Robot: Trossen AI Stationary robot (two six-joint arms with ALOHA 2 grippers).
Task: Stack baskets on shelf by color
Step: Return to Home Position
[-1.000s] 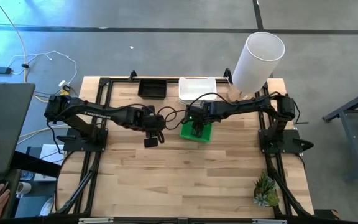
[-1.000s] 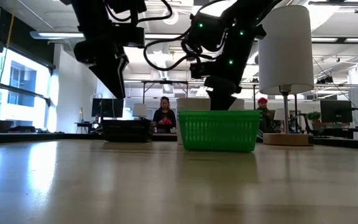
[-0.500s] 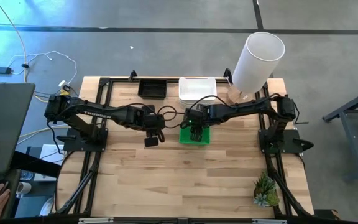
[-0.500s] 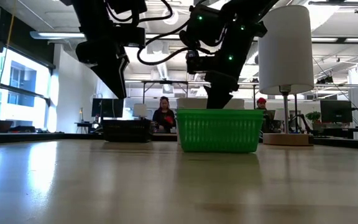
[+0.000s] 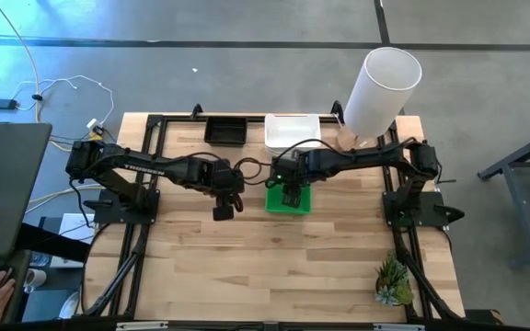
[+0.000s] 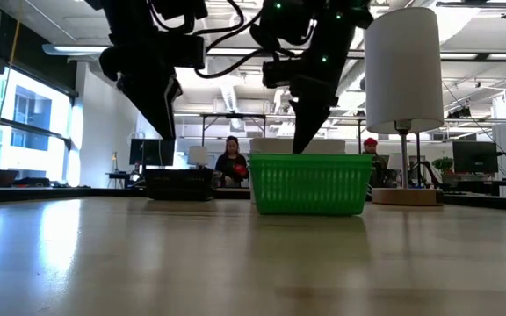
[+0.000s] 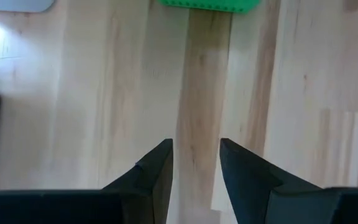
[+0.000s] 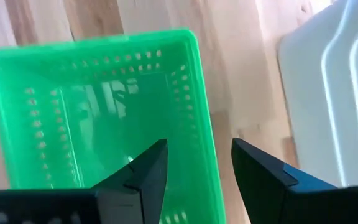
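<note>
A bright green basket (image 5: 274, 202) (image 6: 306, 184) (image 8: 92, 124) stands on its bottom on the wooden table, just behind its middle. My right gripper (image 5: 290, 195) (image 6: 303, 145) (image 8: 199, 142) hangs open just above it, one finger over the inside and one outside a side wall, touching nothing. Left of the basket my left gripper (image 5: 222, 211) (image 7: 196, 142) is open and holds nothing, above bare wood. A black basket (image 5: 225, 130) and a white basket (image 5: 292, 131) (image 8: 328, 93) sit at the far edge. No shelf shows.
A tall white cylinder (image 5: 382, 87) (image 6: 402, 70) stands on a wooden base at the far right corner. A small green plant (image 5: 393, 283) sits at the near right. Black frame rails (image 5: 145, 147) run along the table's sides. People sit in the room beyond the table.
My right gripper has risen out of the green basket, still open, until its fingertips are about level with the rim. The basket stays on the table. My left gripper has stayed where it was.
</note>
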